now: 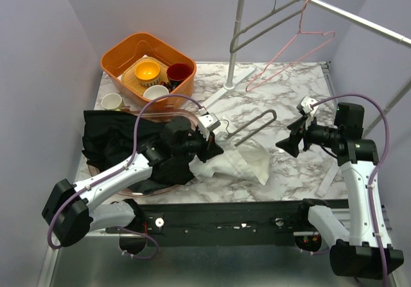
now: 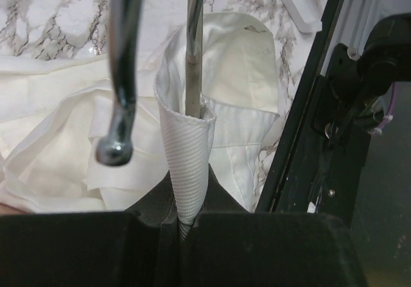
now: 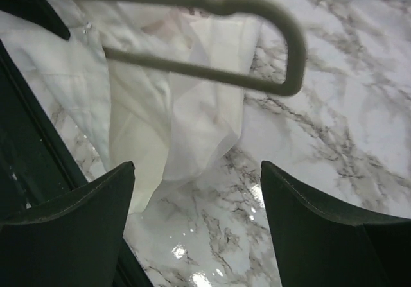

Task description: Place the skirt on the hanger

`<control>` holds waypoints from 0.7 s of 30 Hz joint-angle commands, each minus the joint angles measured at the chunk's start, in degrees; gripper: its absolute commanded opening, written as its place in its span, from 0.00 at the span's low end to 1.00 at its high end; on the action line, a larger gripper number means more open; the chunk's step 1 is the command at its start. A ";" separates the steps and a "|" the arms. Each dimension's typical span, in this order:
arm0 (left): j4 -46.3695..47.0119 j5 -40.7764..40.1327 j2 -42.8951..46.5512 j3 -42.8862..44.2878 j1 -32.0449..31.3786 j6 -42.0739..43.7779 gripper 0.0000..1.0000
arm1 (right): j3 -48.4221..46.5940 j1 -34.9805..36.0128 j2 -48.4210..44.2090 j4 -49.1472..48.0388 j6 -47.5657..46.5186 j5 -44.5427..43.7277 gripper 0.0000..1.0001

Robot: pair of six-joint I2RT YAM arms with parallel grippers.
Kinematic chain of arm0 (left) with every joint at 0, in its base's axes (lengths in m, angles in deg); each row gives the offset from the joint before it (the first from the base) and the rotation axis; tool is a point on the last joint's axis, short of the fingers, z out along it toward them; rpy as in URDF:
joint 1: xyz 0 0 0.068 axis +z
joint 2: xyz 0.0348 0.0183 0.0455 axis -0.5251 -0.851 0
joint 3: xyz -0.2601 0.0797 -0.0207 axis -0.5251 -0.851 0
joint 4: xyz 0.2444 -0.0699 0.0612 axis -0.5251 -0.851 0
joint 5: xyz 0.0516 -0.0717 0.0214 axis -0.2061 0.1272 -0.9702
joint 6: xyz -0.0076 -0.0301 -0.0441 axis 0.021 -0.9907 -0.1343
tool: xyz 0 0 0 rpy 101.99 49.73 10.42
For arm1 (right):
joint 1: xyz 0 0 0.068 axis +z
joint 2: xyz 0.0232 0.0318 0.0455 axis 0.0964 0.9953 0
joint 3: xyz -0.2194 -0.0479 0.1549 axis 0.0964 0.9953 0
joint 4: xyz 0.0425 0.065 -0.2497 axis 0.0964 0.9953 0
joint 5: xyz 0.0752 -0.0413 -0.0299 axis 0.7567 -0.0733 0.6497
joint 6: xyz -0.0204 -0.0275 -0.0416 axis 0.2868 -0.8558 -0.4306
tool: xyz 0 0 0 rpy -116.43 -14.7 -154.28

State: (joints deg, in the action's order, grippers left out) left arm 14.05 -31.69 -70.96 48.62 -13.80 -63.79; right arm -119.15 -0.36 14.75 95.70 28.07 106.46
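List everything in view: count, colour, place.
Satin skirt: 1, white, table centre.
Looped hanger: 1, grey, lying at the skirt.
Crumpled garment: 1, black, table left.
Plastic basin: 1, orange, back left.
Dishes in basin: 3, yellow bowl, dark red cup, white bowl.
Small cup: 1, white, beside basin.
Wire hanger: 1, pink, on rail.
Rail hanger: 1, grey, beside it.
Garment rack: 1, silver, back.
Marble table: 1, white-grey.
Left gripper: black, shut on skirt.
Right gripper: black, open.
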 commanded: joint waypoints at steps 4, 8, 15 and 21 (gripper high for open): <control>10.26 -4.76 3.26 0.77 1.00 -11.32 0.00 | 8.45 4.99 7.59 -1.71 -1.22 5.75 0.83; 12.20 -3.70 2.82 1.56 0.91 -13.17 0.00 | 12.15 6.59 9.00 -16.04 9.59 0.38 0.82; 10.01 -1.95 3.26 2.26 1.00 -10.81 0.00 | 9.27 7.12 14.27 -19.22 18.04 -8.06 0.31; 1.49 0.25 3.35 3.32 1.00 -4.21 0.00 | 7.94 6.68 11.39 -22.37 24.28 -16.23 0.01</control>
State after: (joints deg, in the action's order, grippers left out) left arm 19.84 -34.03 -69.01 49.01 -12.97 -73.12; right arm -108.88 6.59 29.06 78.52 46.12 98.61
